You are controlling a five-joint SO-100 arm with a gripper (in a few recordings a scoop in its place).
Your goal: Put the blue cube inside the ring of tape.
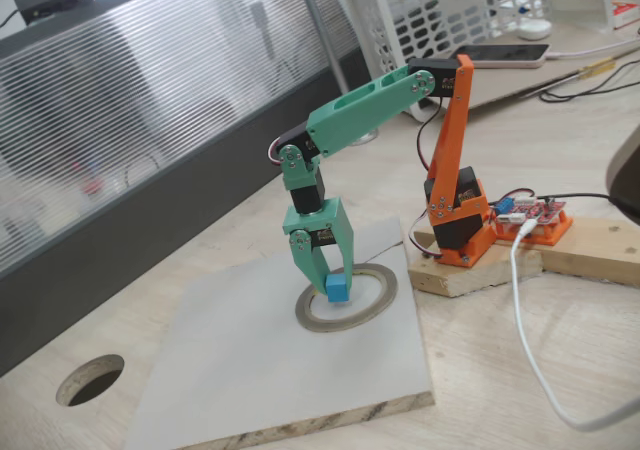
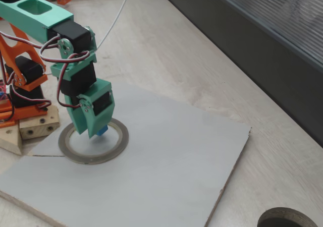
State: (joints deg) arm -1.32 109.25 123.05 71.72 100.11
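Observation:
My teal gripper points straight down and is shut on the blue cube, which sticks out at its fingertips. The cube hangs over the opening of the ring of tape, a flat grey ring lying on the white board. From the other side the gripper covers most of the cube, and the ring of tape circles the fingertips. Whether the cube touches the board I cannot tell.
The arm's orange base stands on a wooden block just right of the board. A white cable trails across the table. A dark round hole is cut in the table. A white basket stands behind.

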